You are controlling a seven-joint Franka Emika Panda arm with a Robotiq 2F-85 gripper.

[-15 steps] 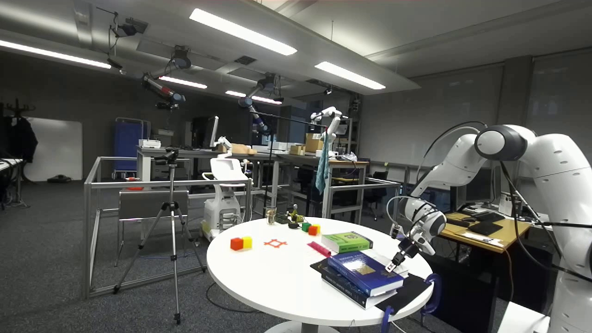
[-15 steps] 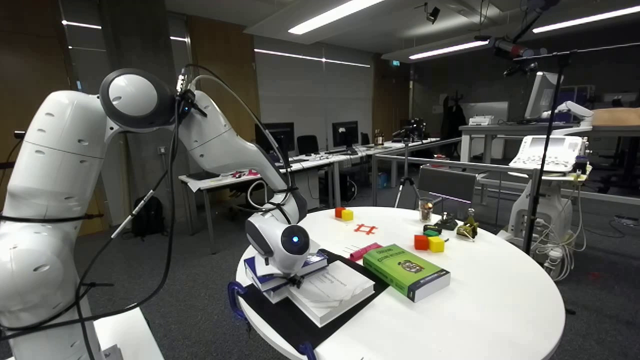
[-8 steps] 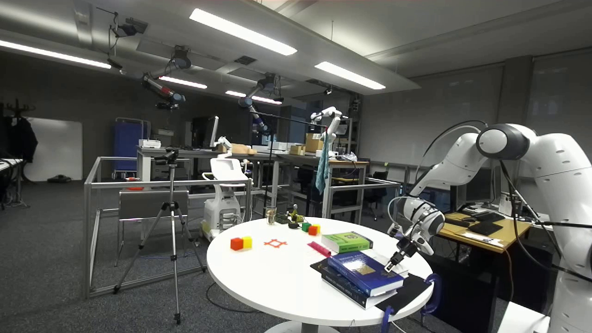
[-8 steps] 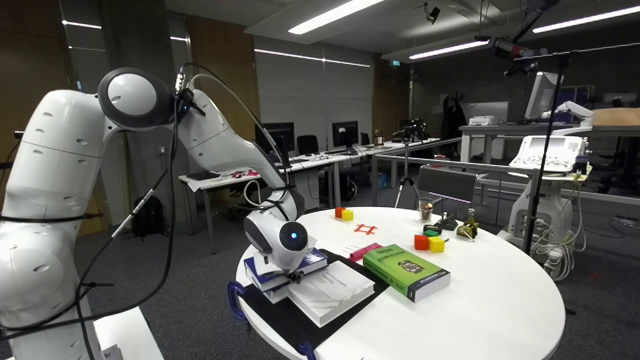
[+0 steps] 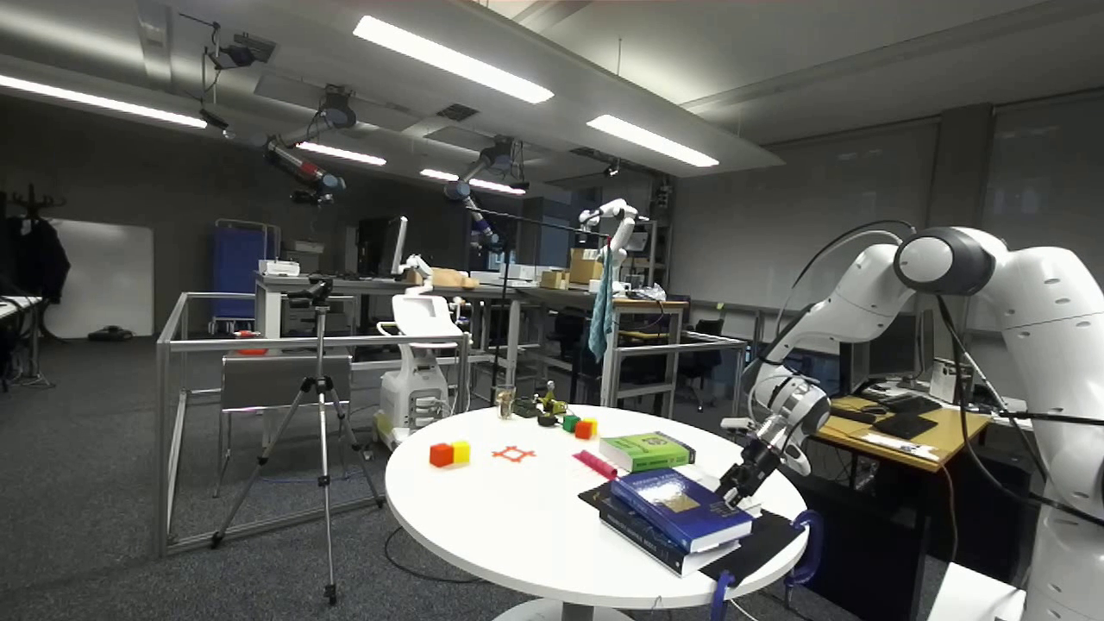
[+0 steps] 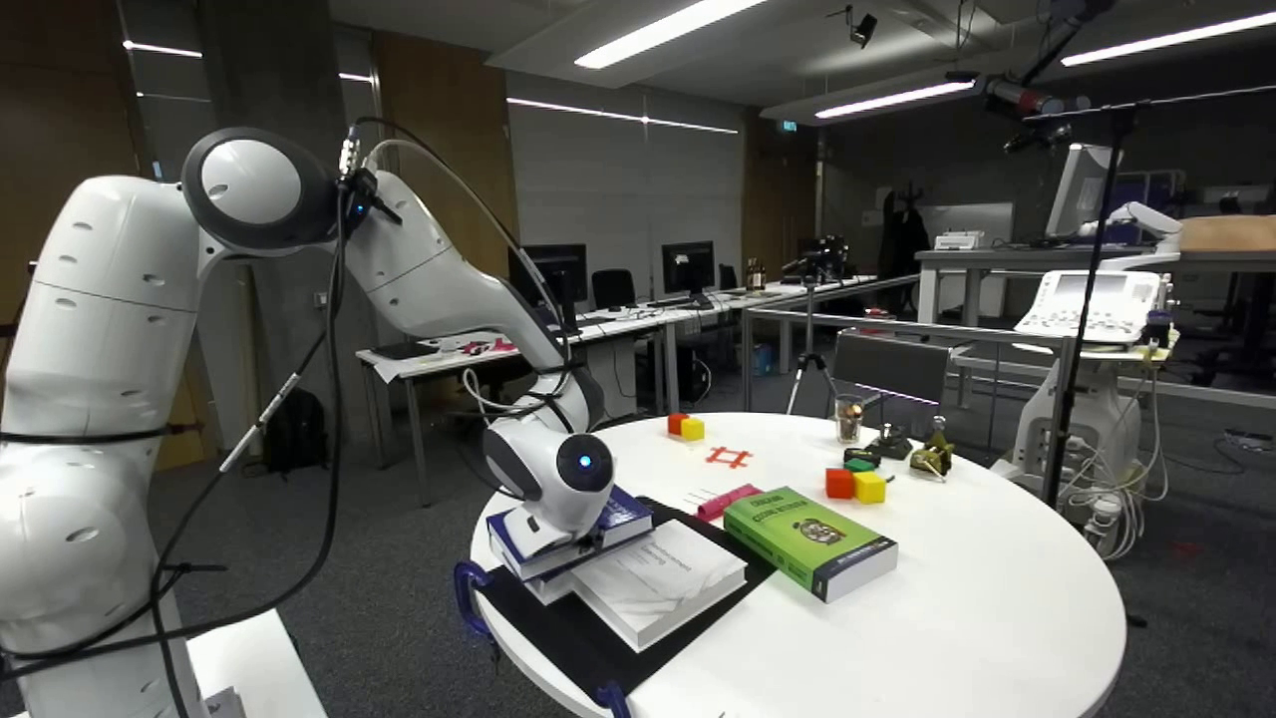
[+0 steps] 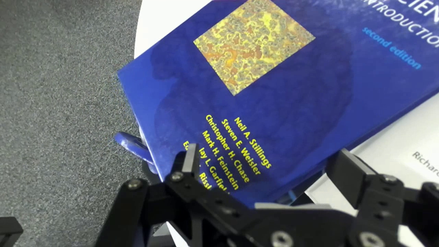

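Free air above blue book (image 7: pixel 284 96); white book (image 6: pixel 661 580) obstructs alongside.

Glossy blue book (image 7: pixel 281 103), matt claw (image 7: pixel 269 159)

In an exterior view, the gripper (image 5: pixel 731 498) points obliquely downward near the edge of a blue hardcover book (image 5: pixel 674 511), which lies upon a dark-spined book (image 5: pixel 640 538).
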